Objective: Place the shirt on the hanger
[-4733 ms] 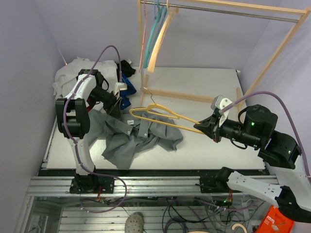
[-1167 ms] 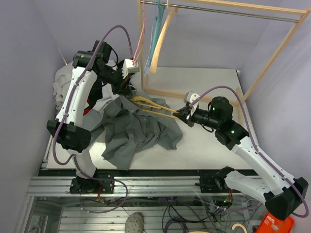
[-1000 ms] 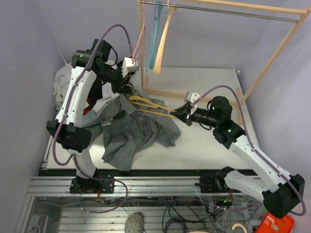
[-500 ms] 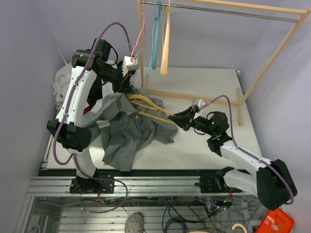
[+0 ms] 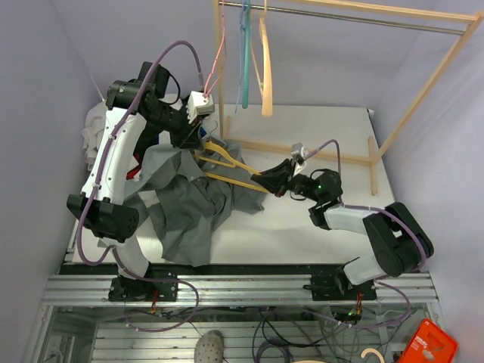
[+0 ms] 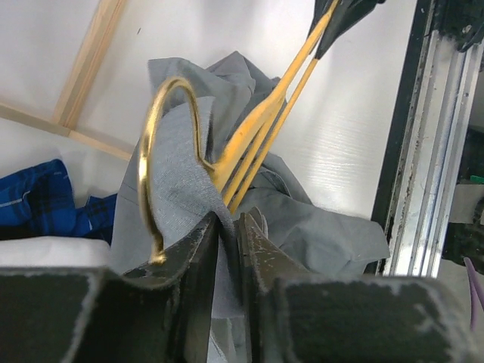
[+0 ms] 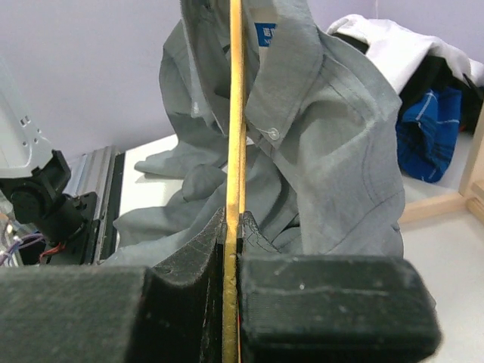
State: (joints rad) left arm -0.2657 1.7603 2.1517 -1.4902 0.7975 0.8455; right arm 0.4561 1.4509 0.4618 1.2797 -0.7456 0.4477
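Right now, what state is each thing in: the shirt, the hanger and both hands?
shirt, crumpled, collar end draped over the hanger, the rest lying on the table.
hanger, lifted and tilted, hook end among the shirt's folds.
left hand, nearly closed, pinching shirt fabric.
right hand, shut on the hanger.

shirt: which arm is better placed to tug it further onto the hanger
Probably left. The left pincer sits at the shirt by the hook, with fabric between its fingers. The right pincer is shut on the hanger, steadying it.
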